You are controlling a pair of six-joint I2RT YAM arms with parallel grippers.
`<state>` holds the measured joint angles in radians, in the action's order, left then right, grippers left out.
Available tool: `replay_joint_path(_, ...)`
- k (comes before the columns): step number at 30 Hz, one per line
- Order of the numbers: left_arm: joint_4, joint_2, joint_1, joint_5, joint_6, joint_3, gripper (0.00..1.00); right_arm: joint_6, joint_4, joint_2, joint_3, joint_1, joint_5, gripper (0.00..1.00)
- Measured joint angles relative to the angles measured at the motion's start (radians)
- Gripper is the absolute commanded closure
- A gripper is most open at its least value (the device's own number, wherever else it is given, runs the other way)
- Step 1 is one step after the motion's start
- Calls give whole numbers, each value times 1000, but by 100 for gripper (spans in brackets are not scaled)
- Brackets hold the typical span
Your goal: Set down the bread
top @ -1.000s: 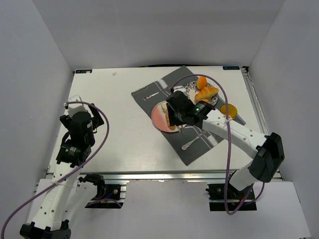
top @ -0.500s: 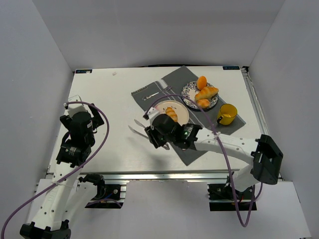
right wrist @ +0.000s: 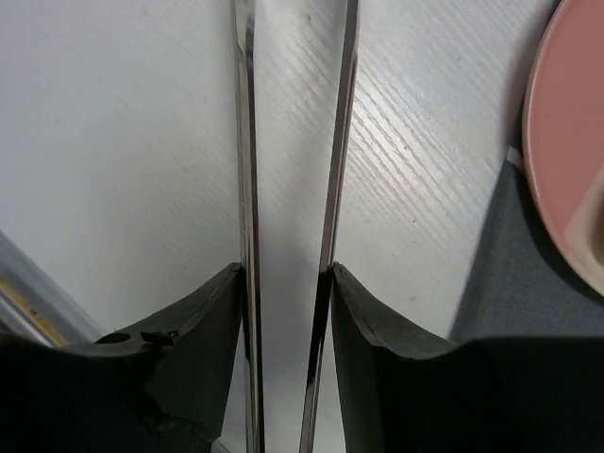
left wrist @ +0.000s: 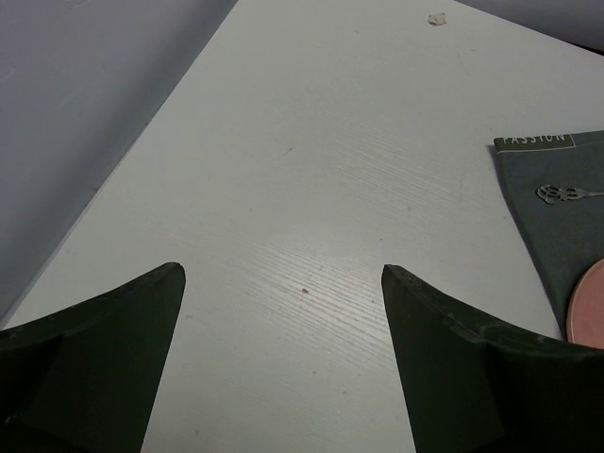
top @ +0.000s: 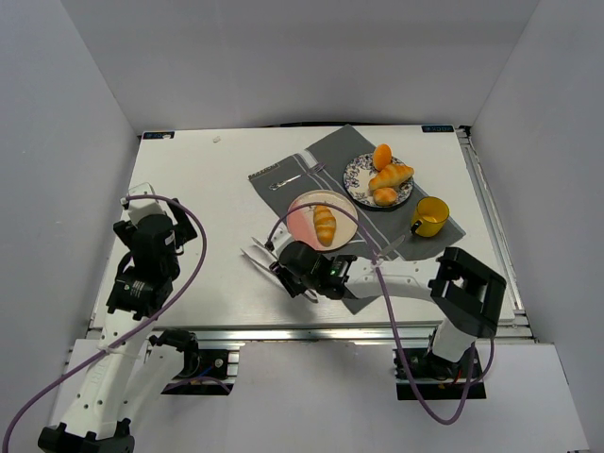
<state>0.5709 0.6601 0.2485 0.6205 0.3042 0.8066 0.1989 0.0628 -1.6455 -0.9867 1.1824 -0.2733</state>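
Note:
The bread (top: 325, 225), a ridged golden roll, lies on the pink plate (top: 304, 212) on the grey mat (top: 326, 156). My right gripper (top: 286, 264) is low over the table, near-left of the plate and apart from the bread. It is shut on metal tongs (top: 255, 255). In the right wrist view the tongs' two arms (right wrist: 247, 142) run between my fingers (right wrist: 212, 311), spread and empty, with the plate's rim (right wrist: 566, 142) at the right. My left gripper (left wrist: 281, 283) is open and empty over bare table at the left (top: 142, 203).
A patterned plate (top: 359, 170) at the back holds a round orange bun (top: 382, 155) and other rolls. A yellow cup (top: 431, 216) stands on the mat's right part. A fork (top: 288, 179) lies on the mat. White walls enclose the table.
My right gripper was over the pink plate; it has drawn back to the near left with the tongs. The bread now lies free on the plate. The left arm has not moved.

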Motion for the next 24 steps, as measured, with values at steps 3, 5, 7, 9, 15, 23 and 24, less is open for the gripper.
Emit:
replay_joint_path(3,1,-1,0,0,0,0,4,3,-29,-25,29,0,-6,52)
replay_joint_path(5,1,-2,0,0,0,0,4,5,-41,-38,41,0,-6,51)
replay_joint_path(7,2,-2,0,0,0,0,4,8,-52,-51,47,0,-8,50)
replay_joint_path(9,2,-2,0,0,0,0,4,11,-60,-64,49,0,-9,50)
replay_joint_path(15,2,-1,0,0,0,0,4,28,-69,-72,51,0,-9,36)
replay_joint_path(23,2,-1,0,0,0,0,4,33,-66,-71,50,0,-14,11)
replay_joint_path(24,2,0,0,0,0,0,4,31,-56,-69,46,0,-16,11)
